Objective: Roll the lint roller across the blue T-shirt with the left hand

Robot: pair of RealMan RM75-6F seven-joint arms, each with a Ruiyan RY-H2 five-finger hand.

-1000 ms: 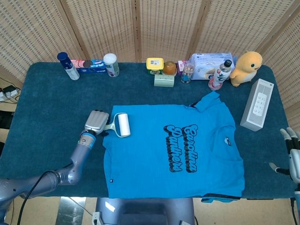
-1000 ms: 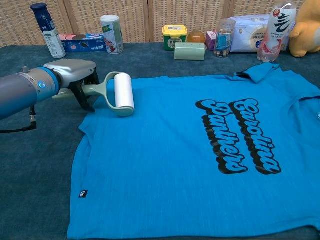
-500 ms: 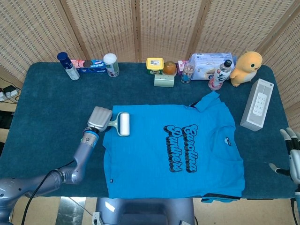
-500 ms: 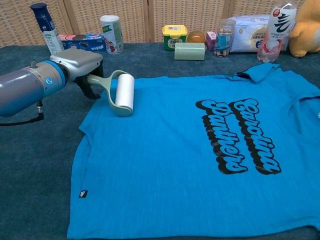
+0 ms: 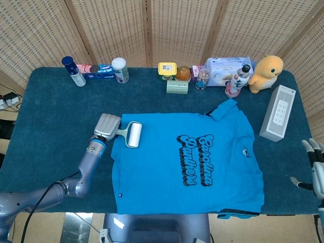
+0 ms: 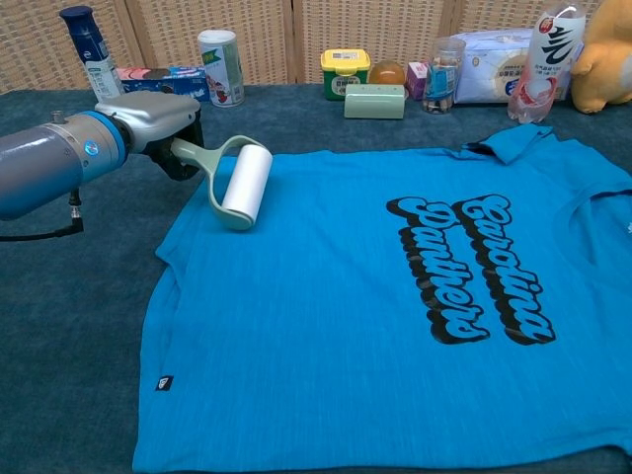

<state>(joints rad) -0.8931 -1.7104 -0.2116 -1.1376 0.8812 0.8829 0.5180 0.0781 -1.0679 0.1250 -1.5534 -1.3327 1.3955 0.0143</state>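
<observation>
We are gripping the roller (image 6: pixel 245 185) by its handle in our left hand (image 6: pixel 156 123), drum resting on the shirt (image 6: pixel 375 316) edge, ready for rolling; right hand (image 5: pixel 316 169) idling released.

Open shirt (image 5: pixel 187 167) rightward; bottles (image 5: pixel 121 70) behind.

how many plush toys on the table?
1. The orange plush toy sits at the back right corner, between the drink bottle and the white box. Nothing suggests another hidden one.
</observation>
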